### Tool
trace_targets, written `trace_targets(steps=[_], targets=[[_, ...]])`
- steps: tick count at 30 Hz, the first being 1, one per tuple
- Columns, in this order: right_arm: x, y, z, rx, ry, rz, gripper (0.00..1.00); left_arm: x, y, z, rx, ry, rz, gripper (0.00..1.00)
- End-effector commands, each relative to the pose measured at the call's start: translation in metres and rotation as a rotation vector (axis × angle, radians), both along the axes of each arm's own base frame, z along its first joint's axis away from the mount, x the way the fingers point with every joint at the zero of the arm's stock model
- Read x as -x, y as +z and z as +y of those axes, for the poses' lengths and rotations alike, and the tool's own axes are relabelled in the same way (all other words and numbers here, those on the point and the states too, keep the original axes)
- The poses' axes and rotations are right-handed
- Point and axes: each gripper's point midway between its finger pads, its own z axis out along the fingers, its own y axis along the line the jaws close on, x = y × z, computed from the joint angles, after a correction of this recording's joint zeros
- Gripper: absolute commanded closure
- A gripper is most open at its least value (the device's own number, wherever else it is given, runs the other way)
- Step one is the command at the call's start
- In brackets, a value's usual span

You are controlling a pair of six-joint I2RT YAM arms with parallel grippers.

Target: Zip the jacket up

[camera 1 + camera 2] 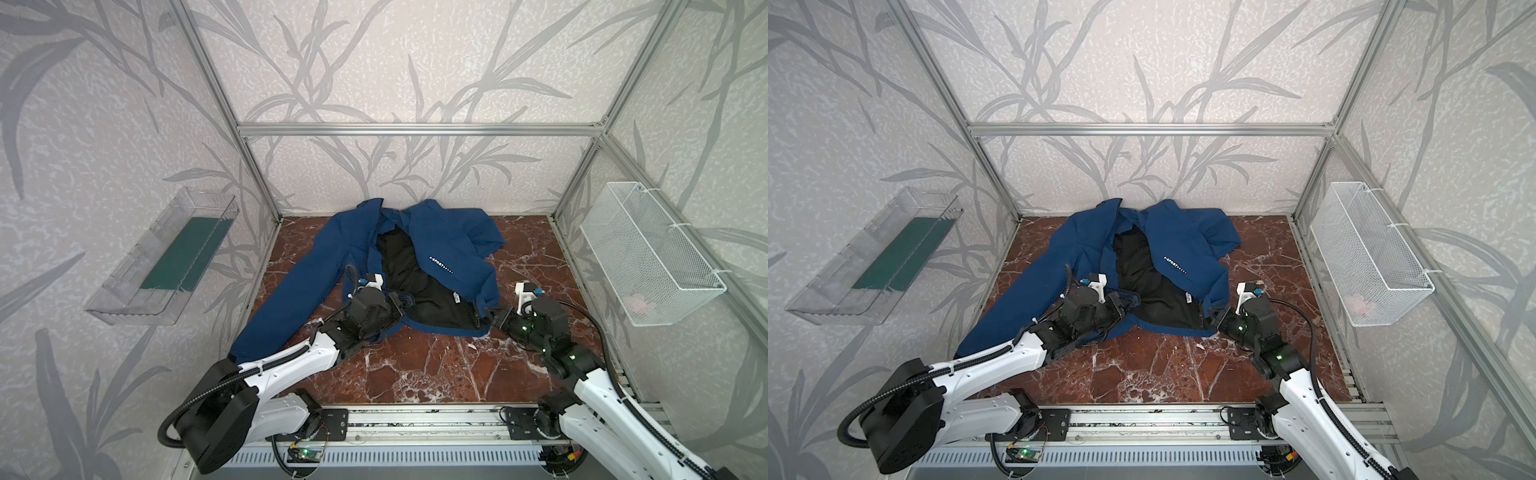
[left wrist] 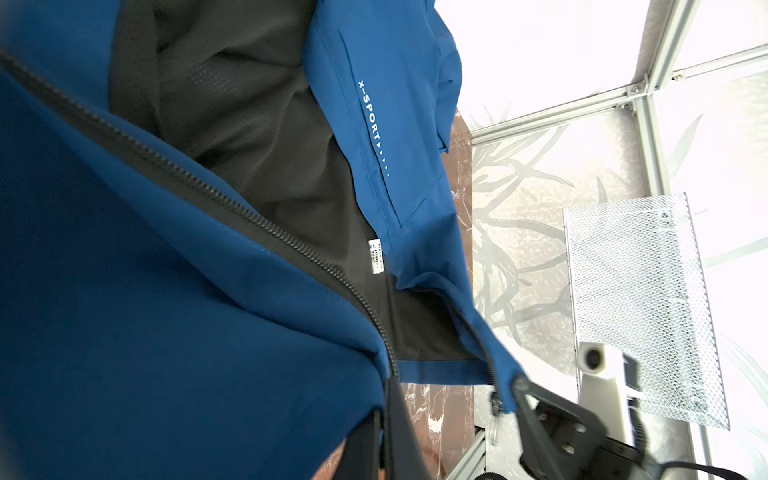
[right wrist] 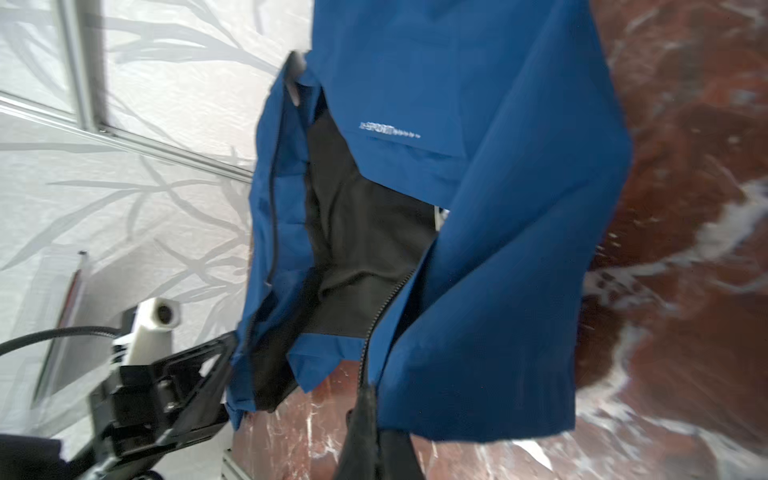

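Unzipped jacket (image 1: 453, 241) flat on table (image 1: 415, 365); left gripper (image 1: 404, 304) pinches one zipper edge at hem, right gripper (image 1: 491, 316) pinches the other.

Matt blue cloth jacket (image 1: 316, 266); glossy veined marble table (image 1: 415, 365)
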Motion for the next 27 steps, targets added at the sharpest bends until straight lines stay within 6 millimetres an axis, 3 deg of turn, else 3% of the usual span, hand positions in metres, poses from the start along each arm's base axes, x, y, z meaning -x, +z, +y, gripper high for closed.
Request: trace_targets(steps=[1, 6, 9, 13, 19, 21, 25, 27], targets=[[0.012, -0.037, -0.018, 0.043, -0.100, 0.144, 1.00, -0.005, 0.022, -0.006, 0.029, -0.005, -0.053, 1.00], [0.018, -0.059, -0.013, 0.070, -0.060, 0.253, 1.00, -0.001, 0.018, 0.000, 0.002, 0.001, -0.046, 1.00], [0.016, -0.060, -0.001, 0.032, -0.010, 0.270, 1.00, 0.001, 0.015, 0.004, -0.005, 0.009, -0.044, 1.00], [0.015, -0.058, 0.007, 0.006, 0.023, 0.271, 0.93, 0.002, 0.014, 0.004, -0.005, 0.010, -0.042, 1.00], [0.013, -0.042, 0.011, -0.063, 0.027, 0.194, 0.90, 0.002, 0.011, 0.005, -0.009, 0.010, -0.038, 1.00], [0.012, -0.029, 0.007, -0.089, 0.001, 0.127, 0.97, 0.002, 0.012, 0.003, -0.006, 0.005, -0.037, 1.00], [0.007, 0.009, -0.007, -0.134, -0.075, -0.084, 0.96, 0.003, 0.010, 0.005, -0.008, 0.009, -0.033, 1.00], [0.011, 0.005, -0.019, -0.136, -0.134, -0.072, 0.94, 0.002, 0.010, 0.005, -0.008, 0.013, -0.035, 1.00]])
